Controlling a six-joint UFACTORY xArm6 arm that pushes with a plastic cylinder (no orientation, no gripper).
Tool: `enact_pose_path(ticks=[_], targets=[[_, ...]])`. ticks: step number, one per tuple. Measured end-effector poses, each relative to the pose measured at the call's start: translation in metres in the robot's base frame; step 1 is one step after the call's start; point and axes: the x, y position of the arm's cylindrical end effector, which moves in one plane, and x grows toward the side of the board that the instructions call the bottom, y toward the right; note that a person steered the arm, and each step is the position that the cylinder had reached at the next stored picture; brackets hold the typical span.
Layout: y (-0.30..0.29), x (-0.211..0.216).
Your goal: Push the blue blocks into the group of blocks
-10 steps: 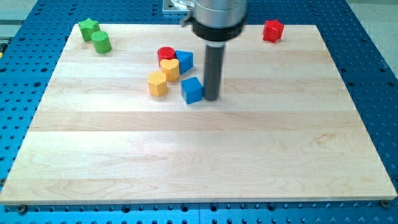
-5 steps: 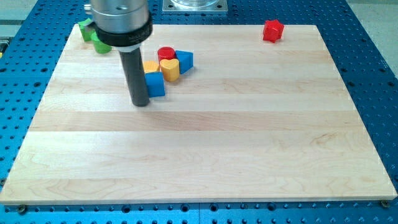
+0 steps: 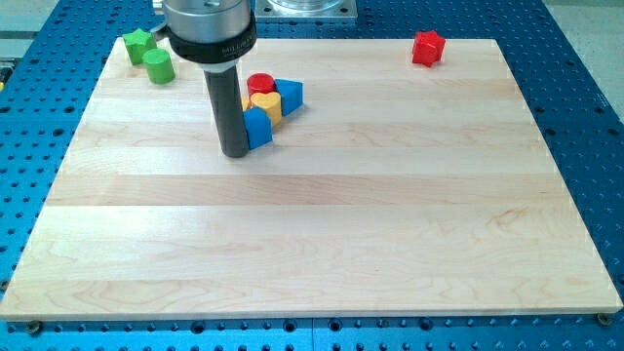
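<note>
My tip [image 3: 235,153] rests on the wooden board [image 3: 312,244], touching the left side of a blue cube [image 3: 258,128]. That cube sits against a cluster: a red cylinder [image 3: 259,84], a yellow heart block [image 3: 266,104] and a blue triangular block [image 3: 291,94]. A yellow block seen earlier is mostly hidden behind my rod, only a sliver showing beside the heart. The rod's wide dark collar [image 3: 209,31] hangs above the board's upper left.
A green star block [image 3: 137,44] and a green cylinder [image 3: 158,66] sit at the view's top left corner of the board. A red block [image 3: 427,47] sits near the top right edge. Blue perforated table [image 3: 585,117] surrounds the board.
The rod swung from the blue cube's right side round to its left. The cube slid left past the yellow block, then was nudged right against the cluster.
</note>
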Motion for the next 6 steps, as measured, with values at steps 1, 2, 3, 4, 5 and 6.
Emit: enact_pose_path(ticks=[1, 2, 3, 4, 5, 6], targets=[[0.0, -0.007], [-0.01, -0.006], [-0.014, -0.029], [-0.021, -0.028], [-0.076, -0.043], [-0.078, -0.094]])
